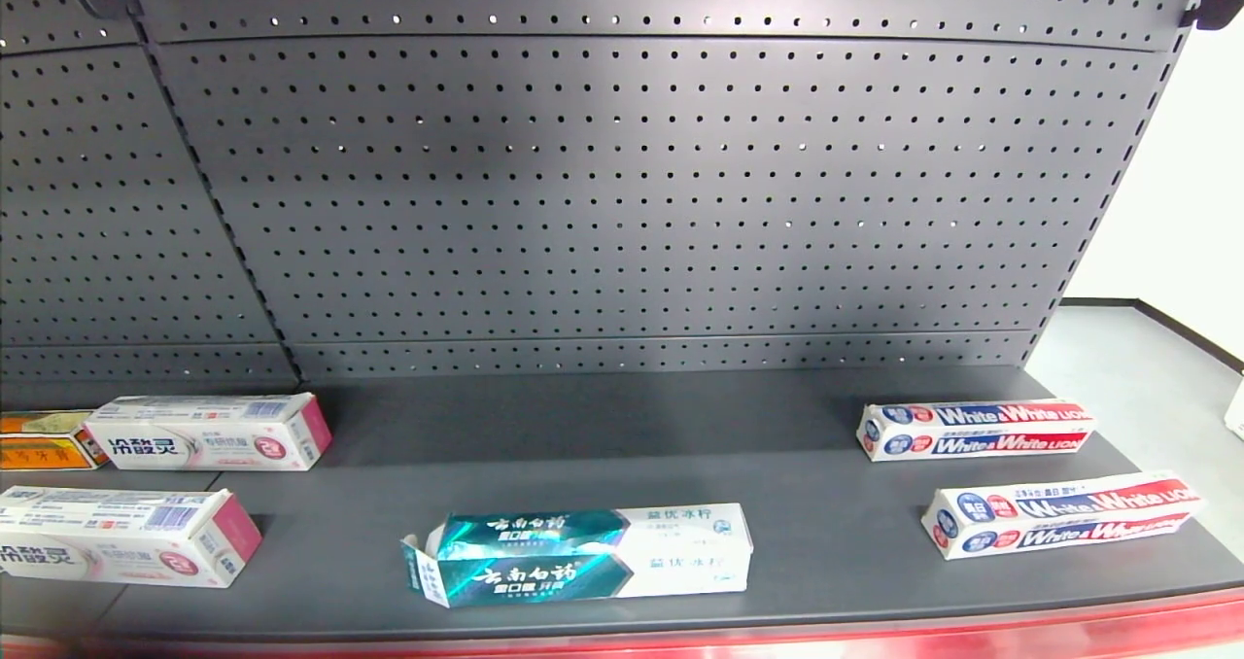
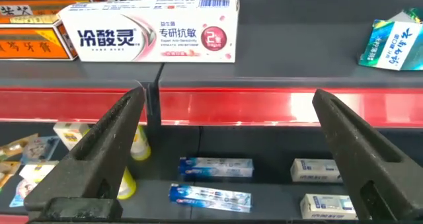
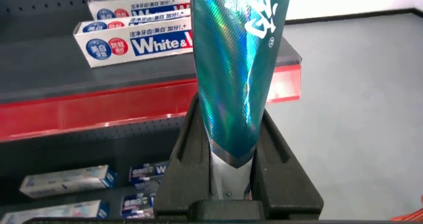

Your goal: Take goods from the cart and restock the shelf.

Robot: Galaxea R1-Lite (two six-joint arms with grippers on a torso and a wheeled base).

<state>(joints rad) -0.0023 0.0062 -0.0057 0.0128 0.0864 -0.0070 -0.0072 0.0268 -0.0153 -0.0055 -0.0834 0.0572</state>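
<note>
1. Toothpaste boxes lie flat on the dark shelf (image 1: 583, 435). At far L is an orange box (image 1: 44, 440), w/ a pink-white box (image 1: 209, 433) just beside it, towards the back.
2. Second pink-white box (image 1: 121, 537) sits nearer the front, L side.
3. L gripper (image 2: 229, 98) is in front of the red shelf edge (image 2: 277, 106), jaws wide apart, holding nothing.
4. Centre front: teal box (image 1: 583, 554), its L end flap open.
5. R side: back red-white-blue box (image 1: 977, 430) and front red-white-blue box (image 1: 1064, 513), apart, approx parallel.
6. R gripper (image 3: 231, 115) is clamped on the held teal tube (image 3: 238, 59), which sticks straight out of the jaws. It's off the shelf, in front of the red edge.
</note>
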